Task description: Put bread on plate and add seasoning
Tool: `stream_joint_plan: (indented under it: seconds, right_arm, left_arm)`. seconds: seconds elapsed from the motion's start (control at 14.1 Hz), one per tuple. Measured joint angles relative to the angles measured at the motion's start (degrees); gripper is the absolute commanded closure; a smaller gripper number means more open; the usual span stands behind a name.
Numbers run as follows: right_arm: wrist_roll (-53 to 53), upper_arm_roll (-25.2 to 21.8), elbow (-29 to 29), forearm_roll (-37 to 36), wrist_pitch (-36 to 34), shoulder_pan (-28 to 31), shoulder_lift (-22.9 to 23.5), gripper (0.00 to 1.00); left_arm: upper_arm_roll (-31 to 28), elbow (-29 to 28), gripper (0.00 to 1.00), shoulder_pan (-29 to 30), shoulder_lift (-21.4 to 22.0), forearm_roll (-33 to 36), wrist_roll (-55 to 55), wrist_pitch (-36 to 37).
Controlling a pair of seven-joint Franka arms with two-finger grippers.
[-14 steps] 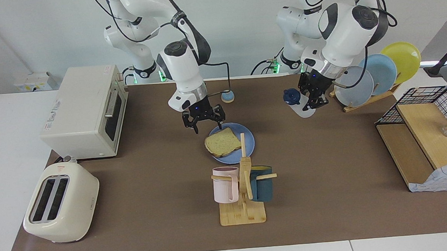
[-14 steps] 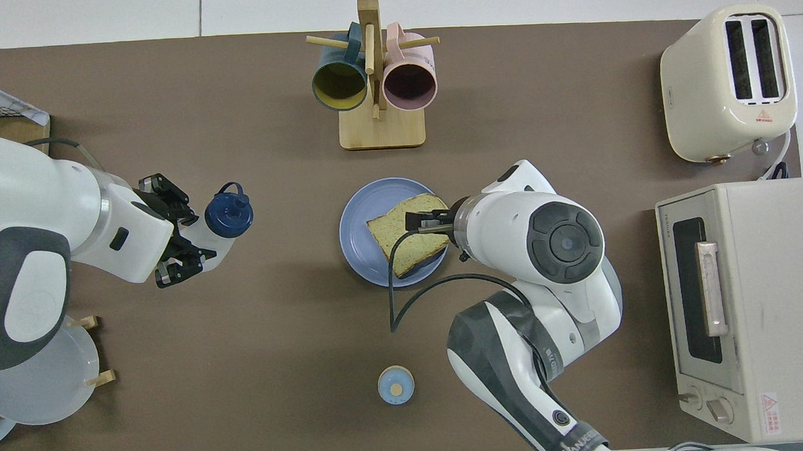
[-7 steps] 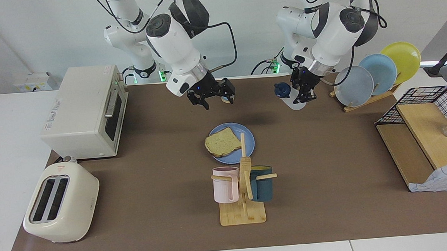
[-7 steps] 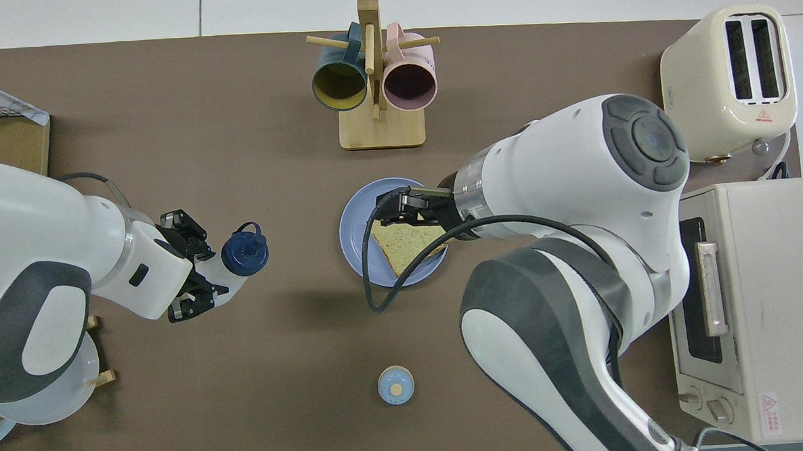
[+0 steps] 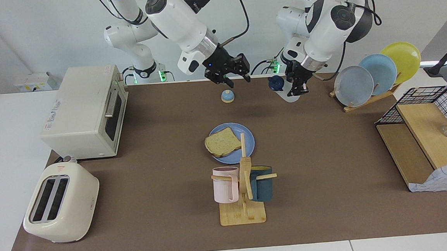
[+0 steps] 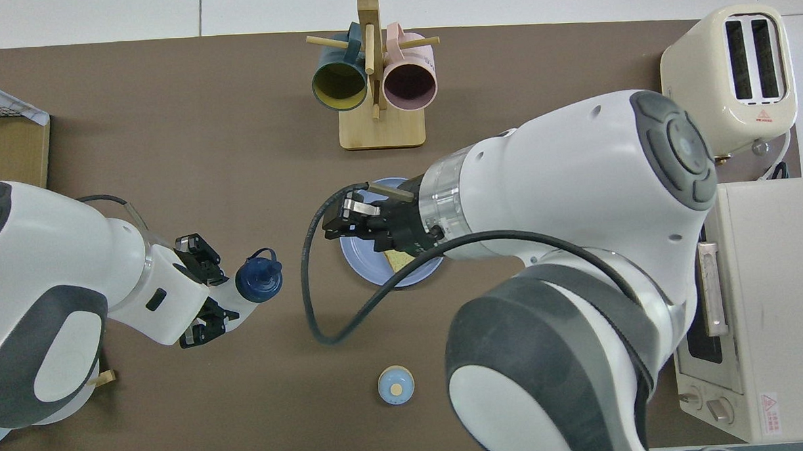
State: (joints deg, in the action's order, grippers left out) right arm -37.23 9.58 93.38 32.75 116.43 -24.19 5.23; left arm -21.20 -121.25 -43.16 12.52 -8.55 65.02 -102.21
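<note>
Raised right tool [image 5: 233, 75], bread [image 6: 397, 259] half-hidden overhead

A plain white wall [image 5: 47, 31] rises at the robots' end. A brown mat [image 5: 152, 164] covers the white table [image 5: 0, 154] under even light.

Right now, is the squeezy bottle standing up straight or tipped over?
Tipped. The seasoning bottle leans in the left gripper, its cap off to one side.

Toaster [image 5: 60, 203], oven [image 5: 84, 112], bell [image 5: 227, 96] — mug rack [image 5: 242, 202] (pink and teal mugs).
</note>
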Motion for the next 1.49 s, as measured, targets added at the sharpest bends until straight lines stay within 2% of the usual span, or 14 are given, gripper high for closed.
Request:
stream_joint_plan:
  seconds: [0.14, 0.35, 1.49]
  right_arm:
    - [-1.77, 0.09, -0.78, -0.25, 2.96, -2.83, 0.34, 0.56]
    - [-1.76, 0.16, -0.66, -4.21, 4.84, -6.19, 1.47, 0.60]
    - [-1.70, 0.16, 1.43, -5.21, 8.63, -7.32, 2.36, 0.68]
  left_arm:
    - [0.34, -0.35, 1.00, 0.00, 0.35, 0.00, -0.17, -0.10]
    - [0.40, -0.41, 1.00, 0.00, 0.50, 0.00, -0.48, -0.59]
    - [1.32, -1.25, 1.00, 0.00, 0.50, 0.00, -1.85, -4.11]
